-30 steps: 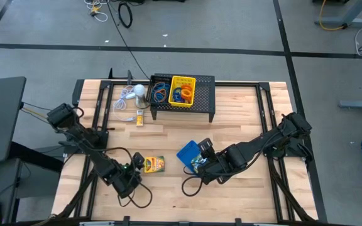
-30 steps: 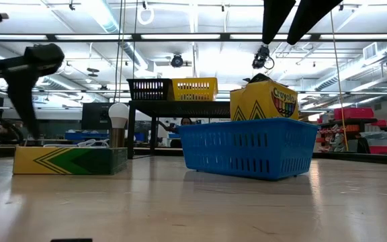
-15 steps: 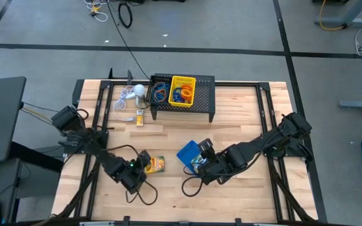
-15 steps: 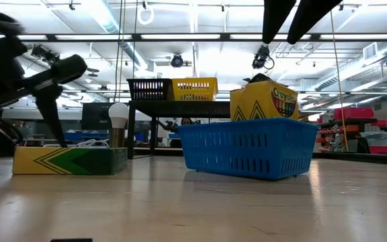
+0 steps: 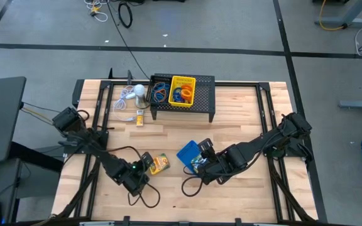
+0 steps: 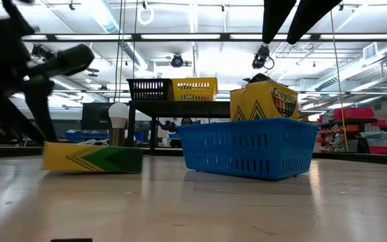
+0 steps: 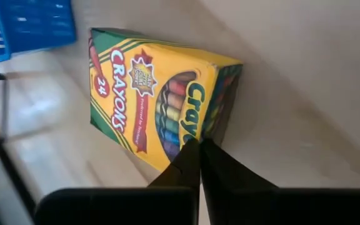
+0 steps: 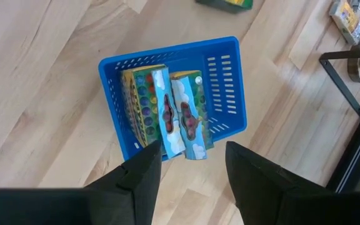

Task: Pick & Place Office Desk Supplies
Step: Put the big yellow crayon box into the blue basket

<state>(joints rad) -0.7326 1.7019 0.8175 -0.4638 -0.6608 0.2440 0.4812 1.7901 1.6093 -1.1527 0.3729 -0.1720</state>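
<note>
A yellow-green crayon box (image 5: 159, 164) lies flat on the table at the front left, also seen in the left wrist view (image 7: 155, 94) and the low view (image 6: 93, 158). My left gripper (image 5: 146, 166) is shut, its tips at the box's left end. The blue mesh tray (image 5: 186, 152) stands right of the box, with two crayon boxes (image 8: 167, 112) on edge inside. My right gripper (image 8: 192, 165) hangs open above the tray and touches nothing. The yellow tray (image 5: 183, 90) and the black tray (image 5: 160, 90) with rubber-band loops sit on the black stand at the back. My left gripper touches the crayon box with its shut fingertips (image 7: 195, 153) at the box's edge by a corner (image 7: 189, 134), on the end toward the table's left. The fingers slant down from the left and near side. The box lies flat on the table, face up.
The large black mesh stand (image 5: 206, 100) fills the back middle. A white round object with cord (image 5: 139, 91) and a small box (image 5: 139, 118) lie left of it. Dark cable loops (image 5: 144, 198) trail near the front edge. The tabletop right of the blue tray is bare wood.
My left gripper has gone toward the table's right edge, rolled a little and shut at the crayon box's left end. The box has slid along the table toward the blue tray and turned slightly, still lying flat.
</note>
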